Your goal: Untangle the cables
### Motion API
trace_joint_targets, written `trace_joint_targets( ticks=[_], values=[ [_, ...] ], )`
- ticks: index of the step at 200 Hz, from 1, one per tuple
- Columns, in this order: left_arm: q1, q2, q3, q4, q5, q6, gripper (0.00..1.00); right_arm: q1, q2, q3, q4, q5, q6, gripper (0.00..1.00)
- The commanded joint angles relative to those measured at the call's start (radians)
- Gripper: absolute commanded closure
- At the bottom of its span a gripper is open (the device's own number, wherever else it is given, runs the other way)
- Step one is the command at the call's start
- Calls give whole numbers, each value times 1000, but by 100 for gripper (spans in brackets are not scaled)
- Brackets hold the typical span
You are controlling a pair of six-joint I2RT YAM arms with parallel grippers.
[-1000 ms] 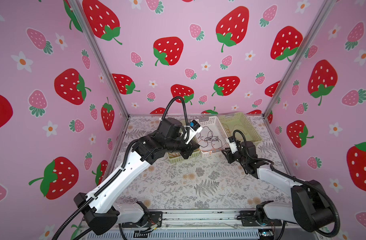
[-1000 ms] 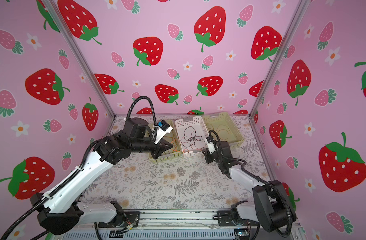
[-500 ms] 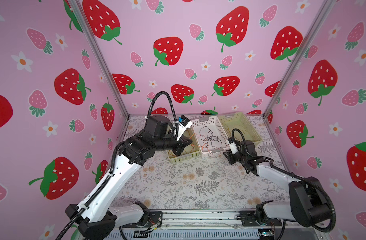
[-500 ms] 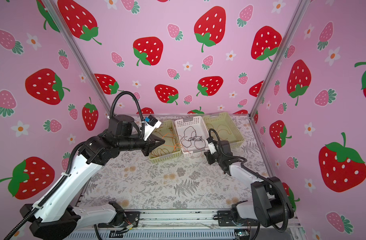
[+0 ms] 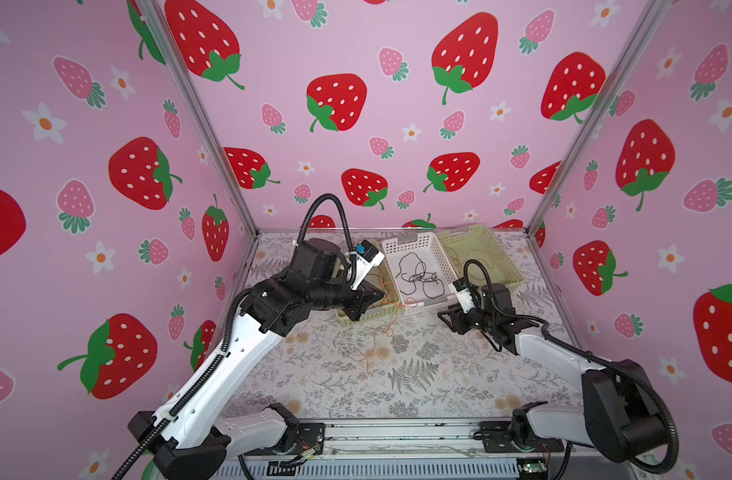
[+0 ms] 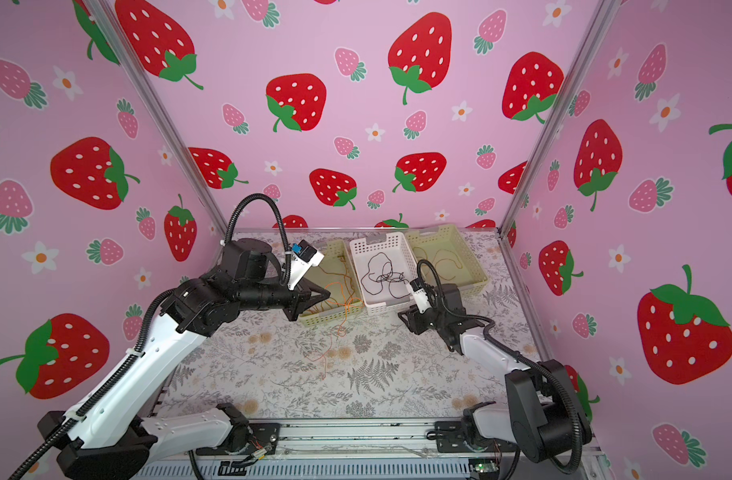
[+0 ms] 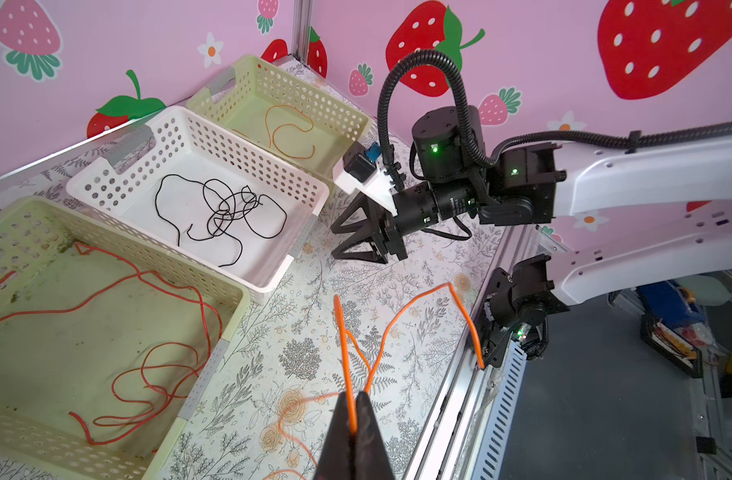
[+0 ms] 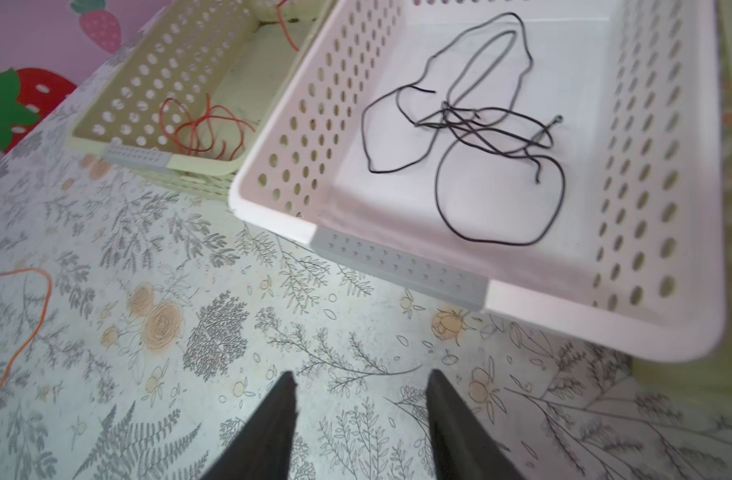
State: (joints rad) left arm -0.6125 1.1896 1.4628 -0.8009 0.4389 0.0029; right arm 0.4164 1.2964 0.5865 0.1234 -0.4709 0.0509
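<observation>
— The left gripper (image 7: pixel 353 409) is clamped tight on the orange cable (image 7: pixel 414 304); its wrist view shows the pinch. The right gripper (image 8: pixel 361 384) hangs with jaws apart, empty, above the floral table cover (image 8: pixel 214 332).

— There are pink strawberry walls (image 5: pixel 397 62) all round. The top views show that cable trailing down onto the cover.

— The white basket (image 7: pixel 272 178) in the middle holds a black cable (image 7: pixel 227 208), loosely tangled. The green basket (image 7: pixel 119 245) nearest the left gripper holds a red cable (image 7: pixel 148 273). The far green basket (image 7: pixel 314 99) holds a brownish-orange cable (image 7: pixel 287 106).
</observation>
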Motion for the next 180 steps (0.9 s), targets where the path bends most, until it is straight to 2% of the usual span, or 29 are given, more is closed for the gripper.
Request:
trace_joint_targets(
  ticks=[1,24,46,79,109,147,180],
  values=[
    [0,-12,23,41,24,-13,100,57,-26,-20,46,-138,-23,38],
    [-2,-21,30,81,27,-35,100,105,-30,-42,103,-176,-37,30],
    [-4,-18,38,119,35,-52,100,133,-54,-53,136,-165,-72,22],
    [-18,8,60,187,37,-78,100,137,-120,-111,273,-199,-100,15],
    [-53,34,96,232,19,-94,100,139,-111,-104,313,-207,-108,14],
    [-96,54,140,256,-26,-92,100,166,-68,-52,322,-291,-137,14],
    [-115,66,185,258,-30,-89,100,182,-55,-47,320,-284,-193,16]
  ],
)
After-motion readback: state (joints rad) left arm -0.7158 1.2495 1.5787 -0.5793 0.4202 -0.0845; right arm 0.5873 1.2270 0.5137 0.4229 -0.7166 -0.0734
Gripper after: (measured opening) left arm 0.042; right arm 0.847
